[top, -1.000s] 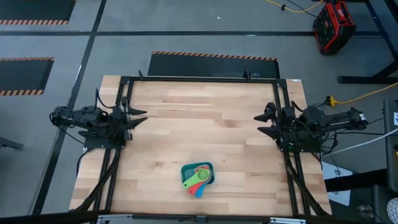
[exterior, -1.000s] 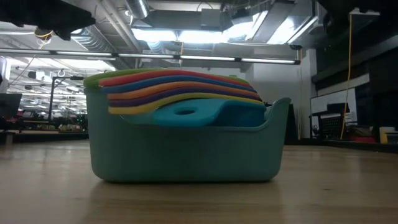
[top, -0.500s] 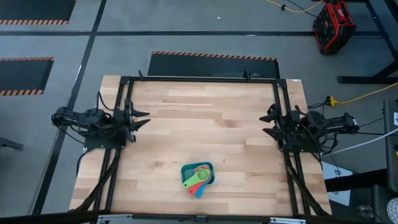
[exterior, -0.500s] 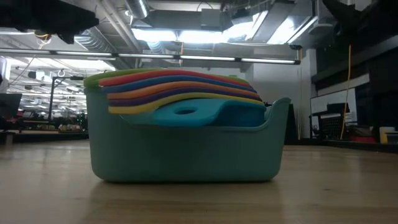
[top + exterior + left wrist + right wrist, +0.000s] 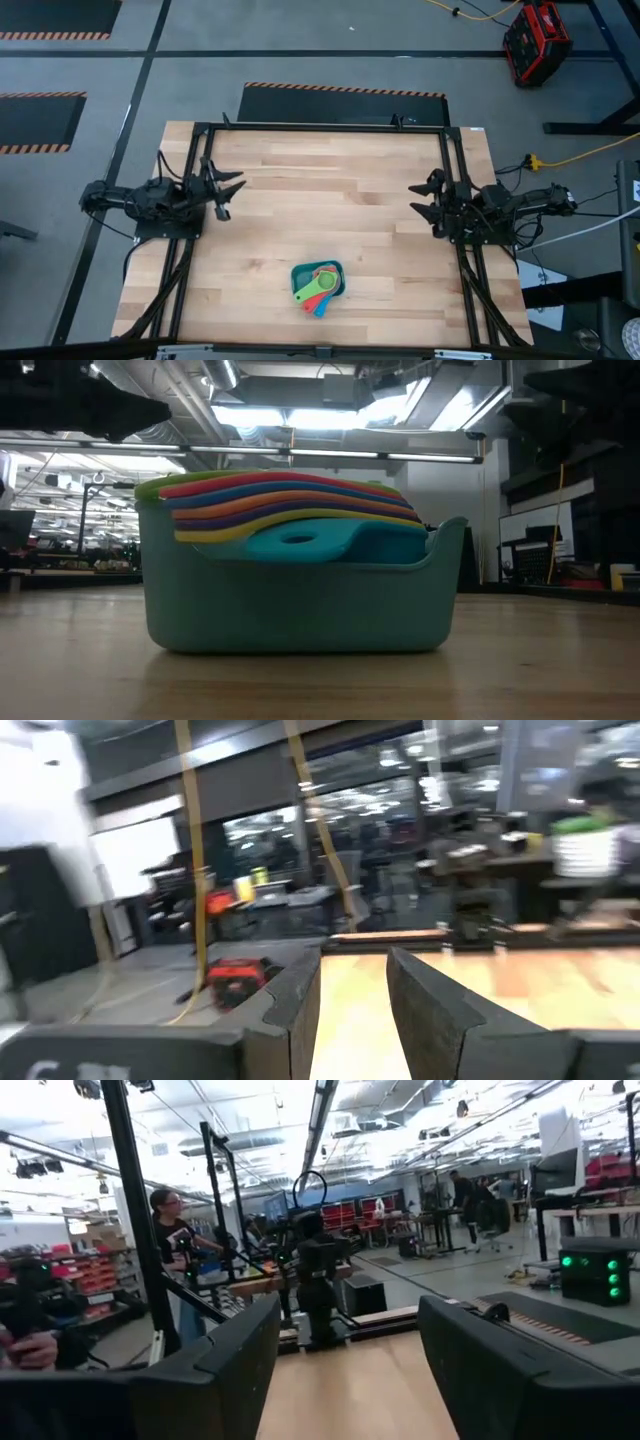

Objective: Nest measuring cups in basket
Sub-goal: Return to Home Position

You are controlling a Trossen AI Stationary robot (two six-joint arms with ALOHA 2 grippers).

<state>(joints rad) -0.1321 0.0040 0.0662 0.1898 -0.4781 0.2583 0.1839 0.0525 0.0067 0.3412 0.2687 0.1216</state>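
The teal basket stands on the wooden table near its front edge, about midway from left to right. The measuring cups lie nested inside it. Their flat handles are stacked in colours above the basket's rim, and the green one is on top. My left gripper hovers open at the table's left edge, far from the basket, with nothing between its fingers. My right gripper hovers open at the right edge, also holding nothing, with a wide gap in the right wrist view.
Black frame rails run along the table's far and side edges. Bare wood lies between the two grippers and the basket. A person stands in the room beyond the table.
Both grippers have come down toward the table at their own side edges, the right more than the left, and each has rolled a little. Their fingers keep the same gap. The basket and the cups have not moved.
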